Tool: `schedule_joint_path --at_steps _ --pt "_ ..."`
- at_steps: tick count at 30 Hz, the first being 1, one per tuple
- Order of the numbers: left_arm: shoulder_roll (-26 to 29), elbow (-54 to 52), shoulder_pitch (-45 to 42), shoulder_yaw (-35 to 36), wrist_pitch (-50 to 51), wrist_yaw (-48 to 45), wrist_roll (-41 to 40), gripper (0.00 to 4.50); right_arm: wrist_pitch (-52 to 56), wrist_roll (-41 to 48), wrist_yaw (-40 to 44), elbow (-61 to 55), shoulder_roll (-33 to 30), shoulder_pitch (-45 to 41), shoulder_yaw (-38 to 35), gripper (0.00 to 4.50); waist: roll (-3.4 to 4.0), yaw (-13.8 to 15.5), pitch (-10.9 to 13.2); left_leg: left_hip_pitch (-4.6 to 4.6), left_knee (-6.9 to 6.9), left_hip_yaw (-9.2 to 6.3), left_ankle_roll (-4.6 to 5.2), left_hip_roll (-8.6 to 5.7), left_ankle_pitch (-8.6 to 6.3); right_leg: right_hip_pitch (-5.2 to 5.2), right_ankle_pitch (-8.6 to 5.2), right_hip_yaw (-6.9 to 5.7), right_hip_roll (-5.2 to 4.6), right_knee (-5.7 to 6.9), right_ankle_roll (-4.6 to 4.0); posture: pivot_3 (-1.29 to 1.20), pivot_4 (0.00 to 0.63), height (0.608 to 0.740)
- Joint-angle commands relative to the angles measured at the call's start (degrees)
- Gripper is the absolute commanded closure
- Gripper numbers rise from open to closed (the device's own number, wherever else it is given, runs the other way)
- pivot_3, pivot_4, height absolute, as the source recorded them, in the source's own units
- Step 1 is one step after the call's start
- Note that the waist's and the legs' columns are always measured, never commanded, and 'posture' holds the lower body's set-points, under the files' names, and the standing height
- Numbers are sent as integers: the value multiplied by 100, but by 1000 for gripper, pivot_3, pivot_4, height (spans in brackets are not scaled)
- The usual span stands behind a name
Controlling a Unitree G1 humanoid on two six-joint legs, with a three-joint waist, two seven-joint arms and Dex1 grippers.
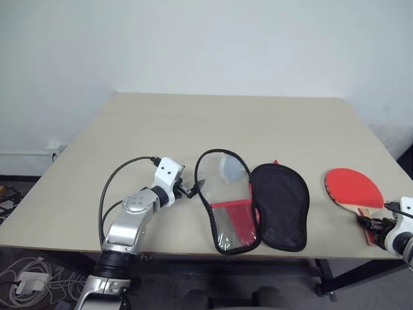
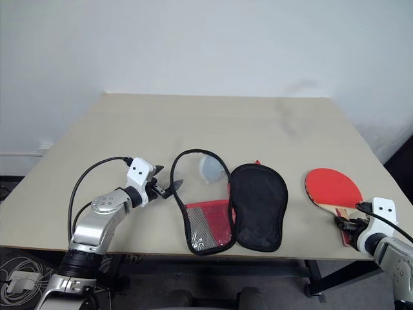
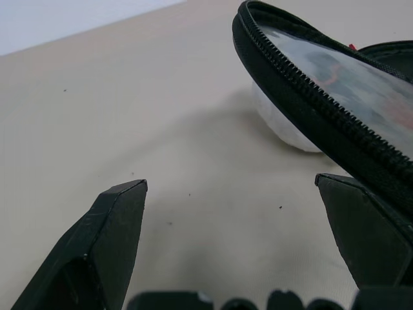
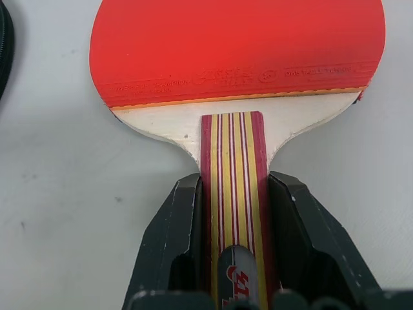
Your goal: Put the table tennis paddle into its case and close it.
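On table, right gripper clamping paddle handle, left gripper wide, beside case.

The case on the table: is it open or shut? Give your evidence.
Open. The case lies spread in two halves, black lining up on one, clear window on the other, no paddle inside.

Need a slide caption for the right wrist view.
Right gripper closed on the table tennis paddle handle, red face up on the table.

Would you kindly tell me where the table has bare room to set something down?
The far half of the table, behind the open case, is bare, as is the strip between case and paddle. The near edge is crowded: left gripper at the case's rim, right gripper around the paddle handle.
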Motion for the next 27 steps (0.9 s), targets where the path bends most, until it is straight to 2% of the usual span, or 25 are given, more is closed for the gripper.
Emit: schedule_joint_path --at_steps 1,6,10,20,27 --pt "-60 35 -223 12 -190 31 56 0 508 494 118 -1003 -229 -184 -249 3393 18 3 1 -2 0 -1 0 0 0 -2 0 0 0 0 0 0 0 716" --pt "-127 260 -394 -20 -278 -17 94 0 1360 849 -83 -2167 -264 -230 -160 3393 23 36 1 -7 1 -1 4 -2 -2 -4 0 -1 -2 -1 0 0 0 716" --pt "-171 428 -496 -72 -381 -65 116 0 2004 1055 -455 -2763 -4 -502 -2 3393 22 37 1 -7 2 -3 5 -2 -3 -3 0 -3 -2 -1 1 0 0 716" --pt "-227 611 -652 -170 -477 -220 166 0 3292 1007 -1616 -3631 1757 -936 399 3393 22 37 1 -12 1 -10 -2 -4 1 -11 0 -7 -3 0 0 0 0 716" --pt "-263 719 -705 -234 -545 -301 192 0 3872 604 -2109 -3687 2388 -1362 611 3393 26 34 0 -12 1 -9 -2 -4 1 -15 0 -7 -1 3 0 0 0 716"
